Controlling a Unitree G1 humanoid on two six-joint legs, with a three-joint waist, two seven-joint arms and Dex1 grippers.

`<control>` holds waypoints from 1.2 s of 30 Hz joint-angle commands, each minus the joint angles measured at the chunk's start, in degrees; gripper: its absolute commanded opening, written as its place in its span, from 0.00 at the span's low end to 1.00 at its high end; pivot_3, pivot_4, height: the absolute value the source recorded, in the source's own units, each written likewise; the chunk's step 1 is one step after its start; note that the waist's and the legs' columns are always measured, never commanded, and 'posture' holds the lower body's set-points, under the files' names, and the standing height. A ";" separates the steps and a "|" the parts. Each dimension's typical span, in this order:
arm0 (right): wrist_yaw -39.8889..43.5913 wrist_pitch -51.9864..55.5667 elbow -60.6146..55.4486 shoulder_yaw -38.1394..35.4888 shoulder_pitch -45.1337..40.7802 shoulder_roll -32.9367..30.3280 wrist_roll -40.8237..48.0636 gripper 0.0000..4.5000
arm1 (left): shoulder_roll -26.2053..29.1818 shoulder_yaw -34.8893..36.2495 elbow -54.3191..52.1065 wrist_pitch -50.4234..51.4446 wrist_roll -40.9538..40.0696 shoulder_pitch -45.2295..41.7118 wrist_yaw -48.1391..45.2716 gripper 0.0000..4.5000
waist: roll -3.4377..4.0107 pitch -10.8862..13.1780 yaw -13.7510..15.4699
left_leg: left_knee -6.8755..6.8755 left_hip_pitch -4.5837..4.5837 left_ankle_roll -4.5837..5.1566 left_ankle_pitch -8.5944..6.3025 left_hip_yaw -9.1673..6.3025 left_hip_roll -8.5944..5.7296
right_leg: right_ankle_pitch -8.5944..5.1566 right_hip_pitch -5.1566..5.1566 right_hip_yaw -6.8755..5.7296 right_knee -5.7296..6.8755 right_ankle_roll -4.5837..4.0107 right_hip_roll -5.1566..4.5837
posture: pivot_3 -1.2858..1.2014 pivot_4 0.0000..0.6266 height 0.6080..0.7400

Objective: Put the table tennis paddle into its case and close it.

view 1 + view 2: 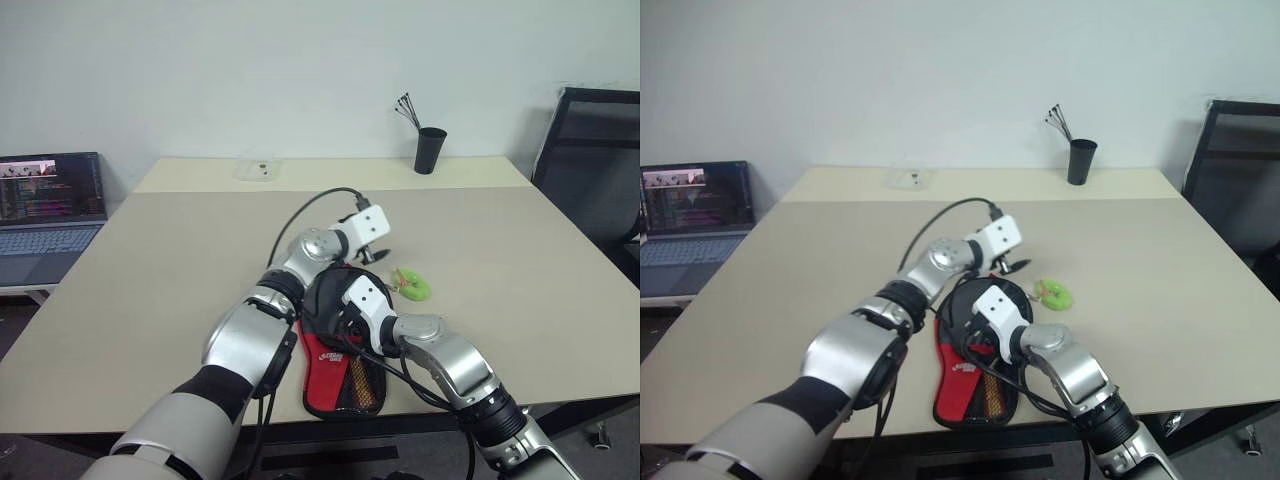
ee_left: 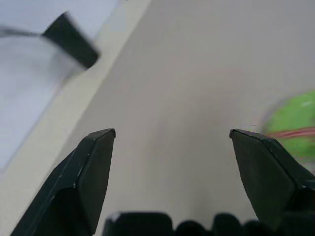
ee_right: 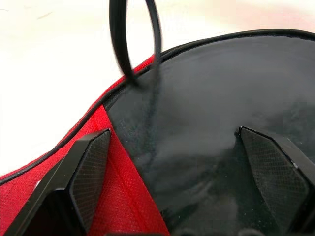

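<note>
The case (image 1: 338,378) lies at the table's front edge, red fabric with a mesh pocket and a white logo. Its far end is a round black surface (image 3: 206,108) edged in black piping. I cannot tell whether that surface is the table tennis paddle's face or the case's black panel; no handle shows. My right gripper (image 3: 172,137) hovers open just over it, one finger above the red fabric (image 3: 123,196), the other above the black. A thin black loop (image 3: 133,39) hangs ahead. My left gripper (image 1: 376,254) is open over bare table just beyond the case, holding nothing.
A small green object (image 1: 412,285) lies right of the left gripper. A black cup (image 1: 430,150) with sticks and a clear plastic piece (image 1: 257,170) stand at the table's far edge. A laptop (image 1: 45,215) sits off to the left, a black chair (image 1: 600,150) to the right.
</note>
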 commanded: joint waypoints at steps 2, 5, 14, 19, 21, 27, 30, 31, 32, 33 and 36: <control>0.12 6.17 -3.28 -1.78 0.80 -0.19 2.12 1.00 | 4.13 4.48 -2.77 -0.03 -4.08 -1.70 -0.72 0.90 | 0.00 0.00 0.01 | 0.00 -0.02 0.00 0.00 0.01 0.01 | 0.00 0.00 -0.02 -0.02 0.00 0.00 | 0.52 0.24 1.00; -0.30 10.59 -10.03 -6.25 1.19 0.70 6.05 1.00 | 6.68 8.99 -3.85 -0.09 -9.32 0.51 -8.82 0.90 | -0.01 0.01 0.01 | 0.00 -0.14 -0.01 0.00 0.01 0.03 | 0.00 -0.09 -0.02 -0.02 -0.01 -0.01 | 0.52 0.24 1.00; 1.70 25.41 -28.83 -21.23 1.80 -5.24 19.66 1.00 | 7.31 10.99 -18.80 7.02 -20.62 15.08 -39.62 0.90 | 0.00 0.03 0.05 | 0.02 -0.27 -0.02 0.00 -0.07 0.10 | 0.00 -0.13 -0.06 -0.05 -0.03 -0.07 | 0.52 0.24 1.00; 4.54 20.98 -26.91 -21.90 1.36 -16.24 19.19 1.00 | 7.04 8.44 -28.00 13.41 -21.66 21.09 -43.47 0.90 | 0.00 0.02 0.14 | 0.08 -0.32 -0.01 0.00 -0.14 0.07 | 0.00 -0.13 -0.08 -0.05 -0.03 -0.07 | 0.52 0.24 1.00; 5.91 11.00 -21.08 -18.21 1.34 -23.19 12.63 1.00 | 7.11 7.03 -29.44 14.65 -20.96 22.71 -43.42 0.90 | 0.00 0.02 0.12 | 0.07 -0.31 -0.01 0.00 -0.13 0.02 | 0.00 -0.12 -0.06 -0.05 -0.03 -0.05 | 0.52 0.24 1.00; 5.39 -7.87 -5.49 -10.66 -0.70 -27.26 1.22 1.00 | 7.53 5.43 -30.45 16.15 -21.16 23.09 -42.80 0.90 | -0.01 0.03 -0.17 | 0.05 -0.26 0.00 0.00 -0.04 -0.02 | 0.00 -0.15 0.03 -0.06 -0.02 0.07 | 0.52 0.24 1.00; 6.22 -13.60 0.86 -8.28 -1.67 -26.58 -1.76 1.00 | 7.56 4.93 -30.65 16.41 -21.21 23.22 -42.66 0.90 | 0.00 0.03 -0.14 | 0.03 -0.25 0.00 0.00 -0.05 0.02 | 0.00 -0.15 0.02 -0.05 -0.02 0.13 | 0.52 0.24 1.00; 6.52 -14.74 2.18 -7.96 -1.91 -26.06 -2.09 1.00 | 7.58 4.77 -30.83 16.50 -21.25 23.30 -42.66 0.90 | 0.00 0.03 -0.12 | 0.03 -0.26 0.00 0.00 -0.05 0.01 | 0.00 -0.15 0.02 -0.05 -0.02 0.13 | 0.52 0.24 1.00; 6.65 -15.57 3.42 -7.74 -2.25 -25.35 -2.33 1.00 | 7.61 4.64 -30.98 16.60 -21.30 23.37 -42.66 0.90 | 0.00 0.03 -0.12 | 0.04 -0.27 0.00 0.00 -0.04 0.01 | 0.00 -0.15 0.02 -0.06 -0.02 0.13 | 0.52 0.24 1.00; 6.68 -16.40 4.70 -7.57 -2.60 -24.68 -2.74 1.00 | 7.65 4.54 -31.10 16.69 -21.37 23.43 -42.67 0.90 | 0.00 0.03 -0.13 | 0.05 -0.27 0.00 0.00 -0.03 0.00 | 0.00 -0.14 0.03 -0.07 -0.01 0.12 | 0.52 0.24 1.00; 7.00 -19.07 8.43 -6.79 -3.44 -23.30 -4.53 1.00 | 7.79 4.26 -31.55 16.99 -21.54 23.69 -42.75 0.90 | 0.00 0.03 -0.10 | 0.05 -0.27 0.00 0.00 -0.03 0.01 | 0.00 -0.15 0.03 -0.05 -0.01 0.12 | 0.52 0.24 1.00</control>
